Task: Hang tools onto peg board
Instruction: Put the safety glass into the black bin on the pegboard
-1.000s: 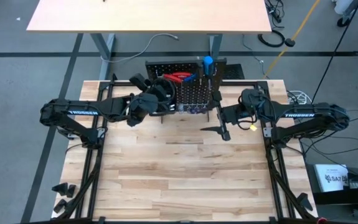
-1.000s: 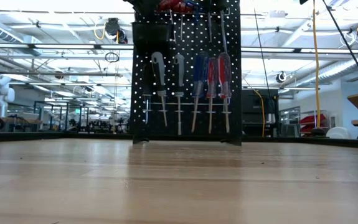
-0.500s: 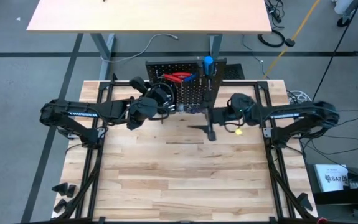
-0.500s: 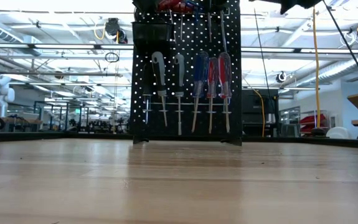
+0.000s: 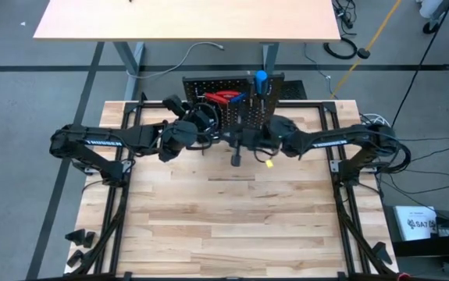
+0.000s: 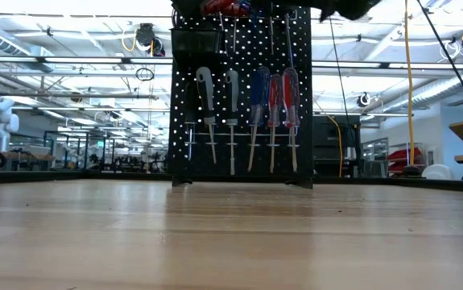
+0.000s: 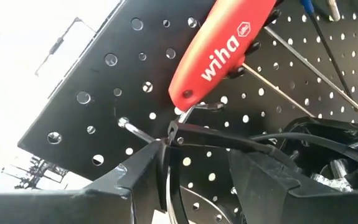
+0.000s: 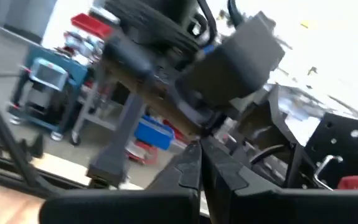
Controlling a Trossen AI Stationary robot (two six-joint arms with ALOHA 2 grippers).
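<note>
Clearly the left end effector, fingers spread beside the red-handled pliers at a hook on the peg board, should back off slowly, while the right end effector, fingers pressed together, moves quickly in toward it.

bright overhead light, glare, blurred right wrist view.

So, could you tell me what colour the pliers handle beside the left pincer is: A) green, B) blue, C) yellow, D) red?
D: in the left wrist view the pliers handle hanging against the peg board is red with white lettering, just beyond the left pincer.
</note>
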